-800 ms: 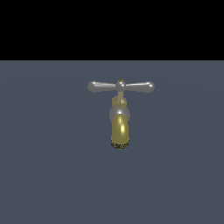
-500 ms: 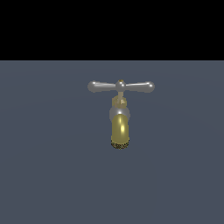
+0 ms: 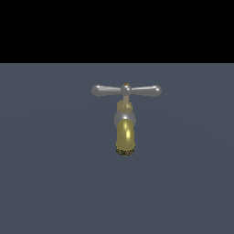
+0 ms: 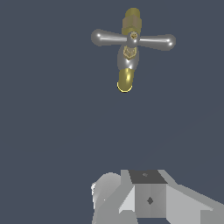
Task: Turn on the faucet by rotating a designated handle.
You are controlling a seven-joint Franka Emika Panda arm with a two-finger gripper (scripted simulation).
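Note:
The faucet [image 3: 125, 132] stands alone on the flat grey floor in the exterior view, its brass-yellow spout curving down toward the camera below a silver collar. Across its top lies the handle [image 3: 126, 90], a slim silver crossbar, level, with one knobbed arm pointing to the exterior view's left and the other to its right. The wrist view looks down on the faucet [image 4: 126, 78] and the handle [image 4: 133, 40] from a distance, with nothing touching them. No gripper fingers show in the exterior view.
A white-grey block of the robot arm [image 4: 148, 199] fills one edge of the wrist view, well apart from the faucet. The grey floor [image 3: 55, 173] stretches all around the faucet, with black background beyond it.

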